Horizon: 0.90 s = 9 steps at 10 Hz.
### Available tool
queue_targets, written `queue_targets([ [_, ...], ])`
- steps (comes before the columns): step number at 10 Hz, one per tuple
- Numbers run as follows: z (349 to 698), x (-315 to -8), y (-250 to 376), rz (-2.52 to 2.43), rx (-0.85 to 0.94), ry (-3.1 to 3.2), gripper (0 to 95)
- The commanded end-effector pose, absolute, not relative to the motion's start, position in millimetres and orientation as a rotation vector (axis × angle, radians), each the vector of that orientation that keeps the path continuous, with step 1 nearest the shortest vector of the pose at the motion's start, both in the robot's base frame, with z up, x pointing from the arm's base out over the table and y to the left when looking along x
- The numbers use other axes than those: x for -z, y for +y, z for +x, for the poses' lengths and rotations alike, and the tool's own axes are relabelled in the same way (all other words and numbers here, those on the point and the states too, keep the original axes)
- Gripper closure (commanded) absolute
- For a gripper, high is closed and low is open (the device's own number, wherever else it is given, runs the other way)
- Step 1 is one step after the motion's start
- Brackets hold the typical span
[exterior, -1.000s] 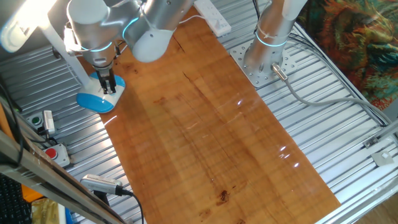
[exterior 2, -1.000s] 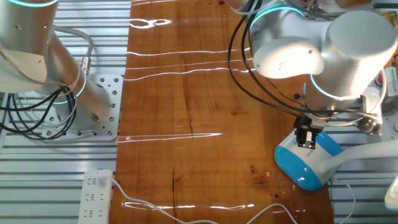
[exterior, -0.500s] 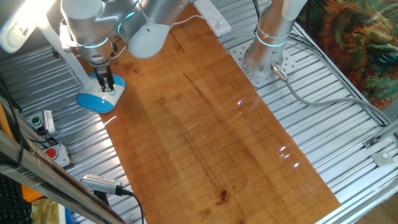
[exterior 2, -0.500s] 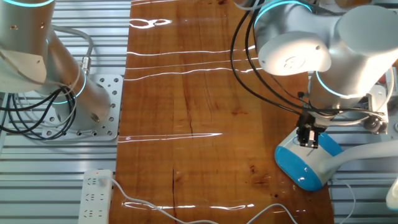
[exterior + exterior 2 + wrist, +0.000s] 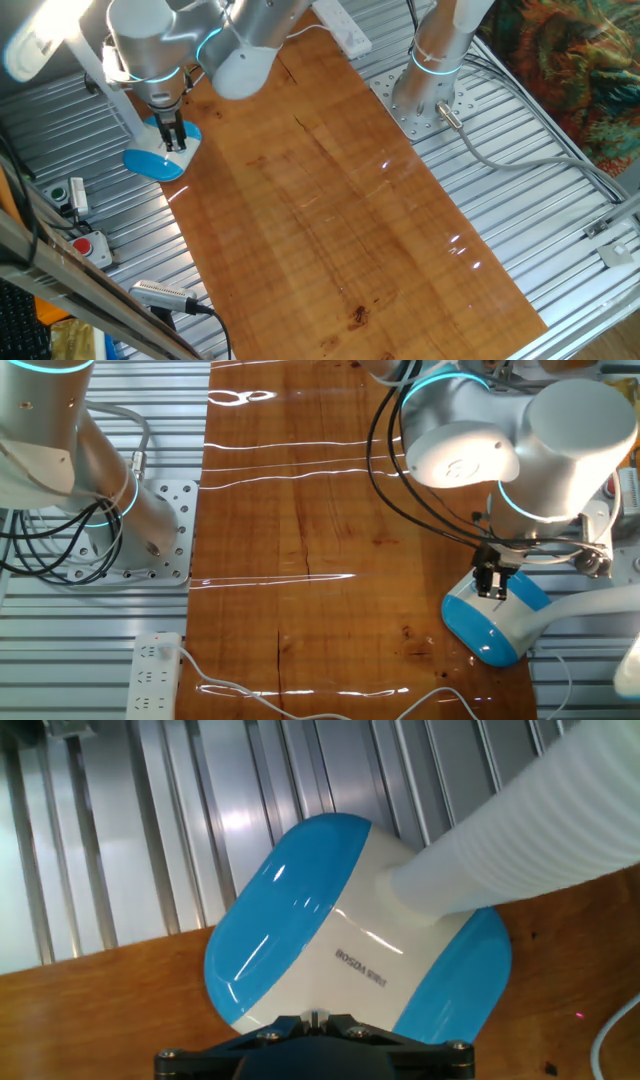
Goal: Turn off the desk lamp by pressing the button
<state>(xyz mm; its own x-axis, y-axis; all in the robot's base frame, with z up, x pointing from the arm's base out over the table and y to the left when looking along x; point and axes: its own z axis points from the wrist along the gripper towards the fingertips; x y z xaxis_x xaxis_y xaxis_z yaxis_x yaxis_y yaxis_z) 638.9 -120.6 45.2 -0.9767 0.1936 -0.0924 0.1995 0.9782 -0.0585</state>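
The desk lamp has a flat light-blue-and-white base (image 5: 160, 157) at the left edge of the wooden board; the base also shows in the other fixed view (image 5: 495, 628) and fills the hand view (image 5: 300, 920). Its slanted white arm (image 5: 115, 95) rises to the long head (image 5: 40, 40) at the top left. My gripper (image 5: 175, 140) points straight down at the white middle band of the base (image 5: 492, 588). In the hand view its fingertips (image 5: 315, 1017) are shut together just over that band. The button itself is not distinguishable.
A white power strip (image 5: 345, 28) with its cable lies at the board's far end (image 5: 155, 675). A second arm's base (image 5: 425, 95) is bolted beside the board (image 5: 150, 530). A red button box (image 5: 85, 245) and a grey handheld device (image 5: 165, 295) lie on the slatted metal left of the board.
The arm shifted slightly half a second ago and is back in about its earlier pose over the base. The lamp head looks cooler and less bright than before.
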Motion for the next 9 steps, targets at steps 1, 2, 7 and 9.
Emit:
queue_targets([
  [1,640,-41,-121,0.302,0.101,3.036,95.0],
  [2,640,-40,-121,0.302,0.100,3.034,95.0],
  [7,640,-46,-123,0.295,0.092,3.043,95.0],
  [9,642,-60,-123,0.295,0.086,3.055,95.0],
])
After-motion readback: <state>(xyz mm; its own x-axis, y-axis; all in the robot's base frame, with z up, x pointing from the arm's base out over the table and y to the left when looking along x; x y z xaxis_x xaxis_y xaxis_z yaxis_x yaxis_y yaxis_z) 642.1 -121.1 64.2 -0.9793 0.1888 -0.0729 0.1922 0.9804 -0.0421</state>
